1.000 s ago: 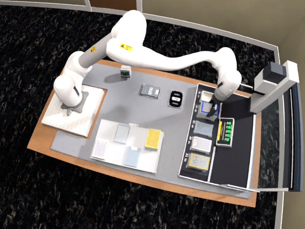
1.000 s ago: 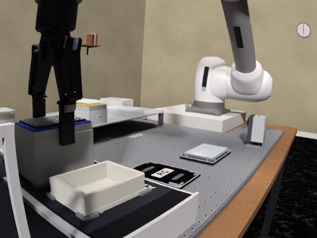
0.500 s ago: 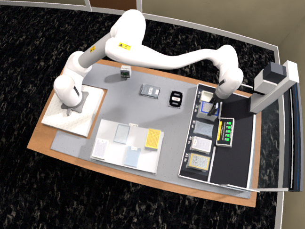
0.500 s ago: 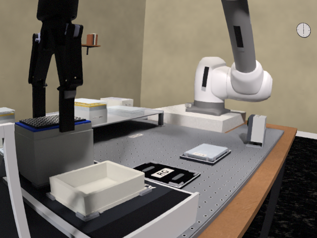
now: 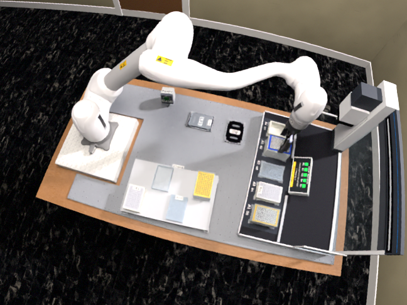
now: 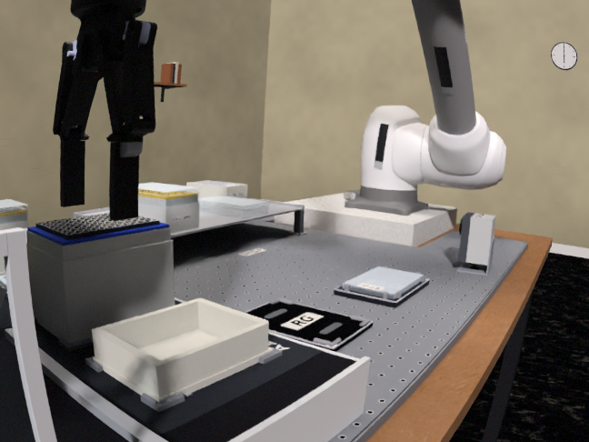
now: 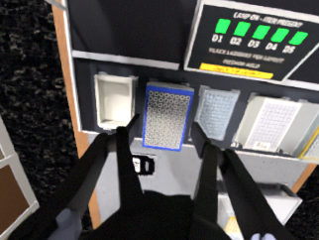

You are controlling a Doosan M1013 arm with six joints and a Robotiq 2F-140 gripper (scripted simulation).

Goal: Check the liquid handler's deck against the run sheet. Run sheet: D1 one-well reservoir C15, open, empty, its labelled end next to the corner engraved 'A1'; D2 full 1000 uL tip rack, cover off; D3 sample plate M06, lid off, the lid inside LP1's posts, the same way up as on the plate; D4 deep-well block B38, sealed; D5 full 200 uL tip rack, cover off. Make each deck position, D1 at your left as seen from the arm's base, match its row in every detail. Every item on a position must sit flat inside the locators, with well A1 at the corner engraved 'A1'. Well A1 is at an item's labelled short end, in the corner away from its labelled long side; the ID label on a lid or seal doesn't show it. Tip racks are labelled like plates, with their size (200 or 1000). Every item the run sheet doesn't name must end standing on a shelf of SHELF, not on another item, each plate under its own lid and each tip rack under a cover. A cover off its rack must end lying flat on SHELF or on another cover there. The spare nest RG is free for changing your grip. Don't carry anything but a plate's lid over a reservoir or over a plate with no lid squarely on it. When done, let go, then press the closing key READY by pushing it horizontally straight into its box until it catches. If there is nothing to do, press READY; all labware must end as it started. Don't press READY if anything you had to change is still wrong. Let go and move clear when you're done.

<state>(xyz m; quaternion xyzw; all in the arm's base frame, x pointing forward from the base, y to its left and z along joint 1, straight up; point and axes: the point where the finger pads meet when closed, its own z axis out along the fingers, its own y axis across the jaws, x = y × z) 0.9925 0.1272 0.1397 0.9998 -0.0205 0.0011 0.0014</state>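
My gripper (image 5: 285, 144) hangs open and empty just above the blue-rimmed tip rack (image 5: 279, 146) on the second deck position; its cover is off and it looks full of tips. In the side view the fingertips (image 6: 97, 206) stand at about the level of the rack's top (image 6: 97, 228), one on each side. The wrist view shows the fingers straddling the rack (image 7: 167, 120). The white open reservoir (image 6: 183, 345) sits at the first position. A clear plate (image 5: 271, 171), a white-topped block (image 5: 269, 192) and a yellow-rimmed tip rack (image 5: 265, 214) fill the other positions.
A lid lies in the nest (image 5: 200, 120) left of the black RG nest (image 5: 235, 128). The key box (image 5: 166, 97) stands near the arm's base. The shelf (image 5: 171, 193) holds a yellow-topped rack (image 5: 203, 184) and several flat items. A panel with green lights (image 5: 300, 176) is beside the deck.
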